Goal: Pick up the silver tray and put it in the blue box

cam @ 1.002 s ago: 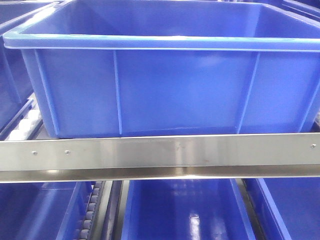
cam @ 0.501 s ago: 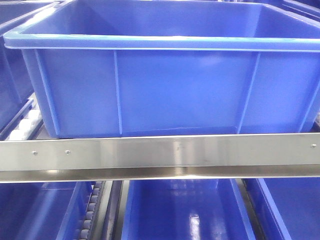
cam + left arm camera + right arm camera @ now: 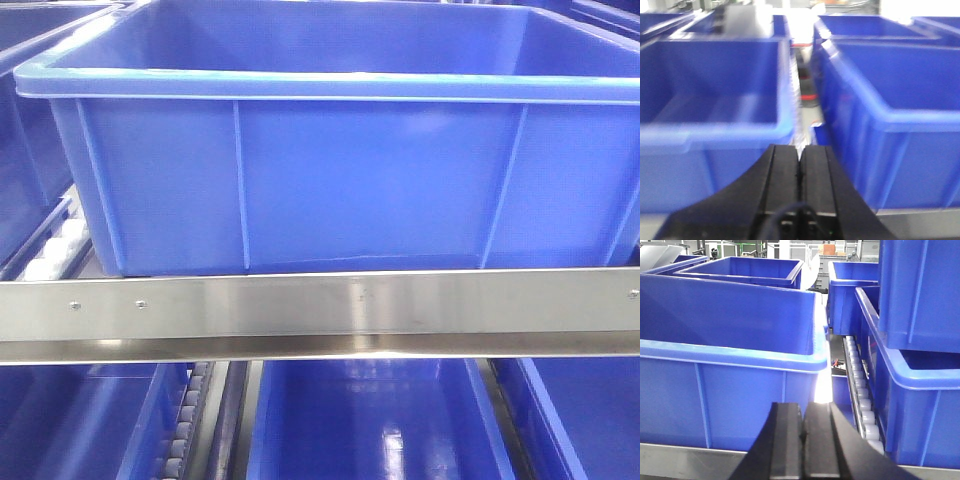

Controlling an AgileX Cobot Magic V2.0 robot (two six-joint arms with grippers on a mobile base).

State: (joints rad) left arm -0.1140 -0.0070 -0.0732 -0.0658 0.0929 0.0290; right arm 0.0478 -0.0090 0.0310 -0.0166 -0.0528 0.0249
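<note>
The box [image 3: 330, 170] has slid slightly toward 3 o'clock in the front view, so the base is repositioning; both grippers [image 3: 800, 160] [image 3: 803, 420] are clenched empty, no tray visible.

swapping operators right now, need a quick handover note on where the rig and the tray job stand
Left end effector: shut, empty, facing the gap between two blue crates.
Right end effector: shut, empty, low in front of the blue box.
Blue box sits on the shelf behind the steel rail; no tray shows over its rim, though its floor is hidden.
Silver tray: not clearly in any view.
Done: nothing visible. Left: find and grab the tray, then place it in the box.
</note>
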